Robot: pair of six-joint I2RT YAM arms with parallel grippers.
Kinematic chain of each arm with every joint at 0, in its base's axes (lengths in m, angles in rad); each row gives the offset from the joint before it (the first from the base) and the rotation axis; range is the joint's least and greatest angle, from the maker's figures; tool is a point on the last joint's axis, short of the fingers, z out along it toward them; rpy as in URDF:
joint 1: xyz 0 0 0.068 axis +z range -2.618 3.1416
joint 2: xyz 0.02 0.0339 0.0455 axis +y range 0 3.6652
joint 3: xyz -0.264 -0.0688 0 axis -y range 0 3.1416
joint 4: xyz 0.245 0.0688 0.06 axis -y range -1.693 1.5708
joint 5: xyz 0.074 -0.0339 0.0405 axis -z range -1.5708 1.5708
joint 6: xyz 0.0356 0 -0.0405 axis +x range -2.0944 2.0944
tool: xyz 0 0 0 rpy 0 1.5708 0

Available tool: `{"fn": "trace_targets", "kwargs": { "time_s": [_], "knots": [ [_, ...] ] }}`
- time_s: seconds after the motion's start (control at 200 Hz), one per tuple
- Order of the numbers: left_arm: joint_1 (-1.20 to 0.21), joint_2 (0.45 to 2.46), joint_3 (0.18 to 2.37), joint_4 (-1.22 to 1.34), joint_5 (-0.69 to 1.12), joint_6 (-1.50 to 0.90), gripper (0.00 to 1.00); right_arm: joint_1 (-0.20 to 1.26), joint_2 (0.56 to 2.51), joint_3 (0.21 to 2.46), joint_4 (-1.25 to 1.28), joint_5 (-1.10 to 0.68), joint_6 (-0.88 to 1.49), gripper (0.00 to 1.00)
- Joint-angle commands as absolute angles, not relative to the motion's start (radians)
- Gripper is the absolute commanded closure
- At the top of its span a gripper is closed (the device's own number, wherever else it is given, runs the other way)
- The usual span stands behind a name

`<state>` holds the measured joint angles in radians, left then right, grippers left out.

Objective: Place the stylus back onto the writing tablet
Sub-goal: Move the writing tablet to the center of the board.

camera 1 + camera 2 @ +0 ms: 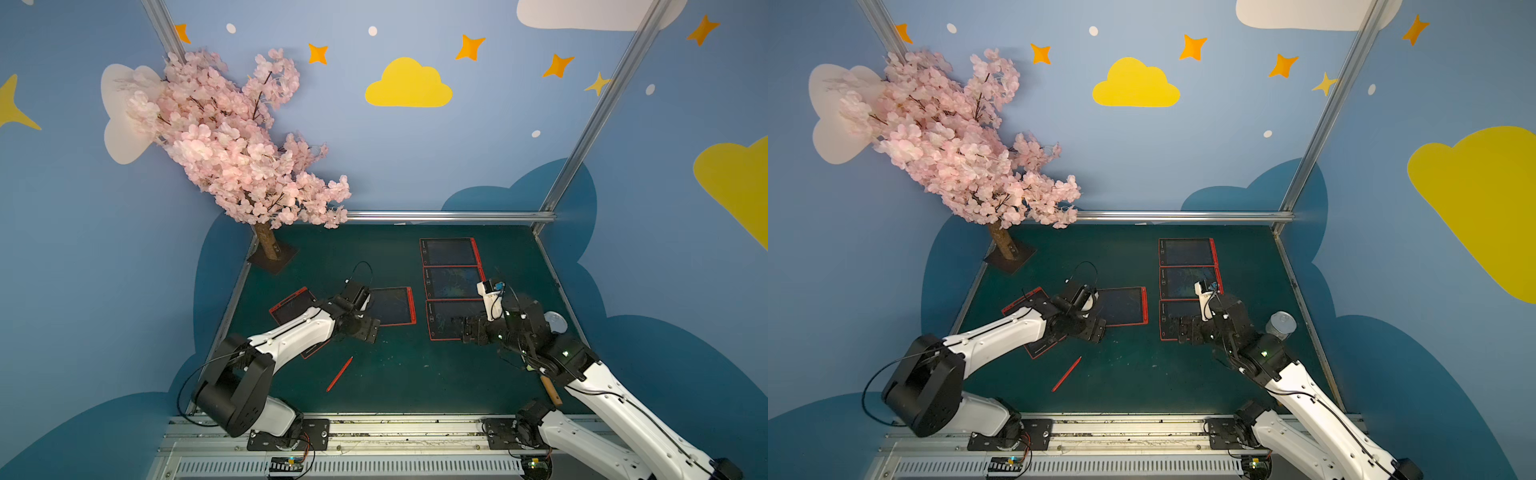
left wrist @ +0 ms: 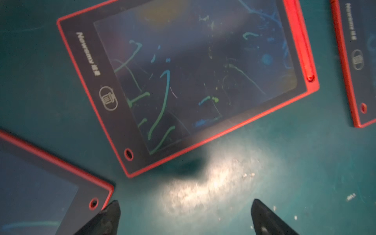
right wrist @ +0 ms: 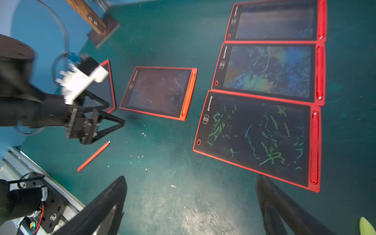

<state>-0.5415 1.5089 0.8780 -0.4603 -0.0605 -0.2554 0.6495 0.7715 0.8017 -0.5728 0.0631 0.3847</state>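
A loose red stylus (image 1: pixel 339 374) (image 1: pixel 1066 374) (image 3: pixel 93 156) lies slantwise on the green mat near the front, touching no tablet. Several red-framed writing tablets lie flat. One (image 1: pixel 291 305) (image 3: pixel 105 89) is partly hidden under my left arm, and its pen slot side shows at the back left. A middle tablet (image 1: pixel 392 305) (image 2: pixel 183 81) carries a stylus in its slot (image 2: pixel 299 40). My left gripper (image 1: pixel 368 330) (image 2: pixel 185 205) hangs open over bare mat just behind the loose stylus. My right gripper (image 1: pixel 461 330) (image 3: pixel 192 179) is open and empty beside the nearest tablet (image 3: pixel 256 138) of the right column.
A pink blossom tree (image 1: pixel 232 137) stands on a dark base (image 1: pixel 272 259) at the back left. A grey can (image 1: pixel 555 322) sits by the right arm, and a wooden handle (image 1: pixel 550 390) shows under it. Two more tablets (image 1: pixel 451 251) (image 1: pixel 453 282) fill the right column. Metal rails (image 1: pixel 449 216) edge the mat.
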Motion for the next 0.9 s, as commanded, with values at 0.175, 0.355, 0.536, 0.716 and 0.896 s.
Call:
{"fn": "trace_targets", "kwargs": {
  "time_s": [0.175,0.355,0.536,0.716,0.896],
  "knots": [
    [-0.519,1.621,0.959,-0.497,-0.162,-0.249,0.01,0.644,0.734,0.845,-0.644,0.084,0.366,0.02],
    [-0.505,1.687,1.004,-0.522,-0.191,-0.230,0.01,0.645,0.731,0.841,-0.614,-0.028,0.345,0.02],
    [-0.499,1.753,1.037,-0.532,-0.094,-0.183,0.01,0.644,0.741,0.861,-0.590,-0.169,0.317,0.02],
    [-0.495,1.805,1.057,-0.542,-0.066,-0.184,0.01,0.644,0.760,0.872,-0.592,-0.202,0.310,0.02],
    [-0.489,1.857,1.093,-0.553,-0.086,-0.220,0.01,0.644,0.774,0.871,-0.593,-0.203,0.321,0.02]
  ]
}}
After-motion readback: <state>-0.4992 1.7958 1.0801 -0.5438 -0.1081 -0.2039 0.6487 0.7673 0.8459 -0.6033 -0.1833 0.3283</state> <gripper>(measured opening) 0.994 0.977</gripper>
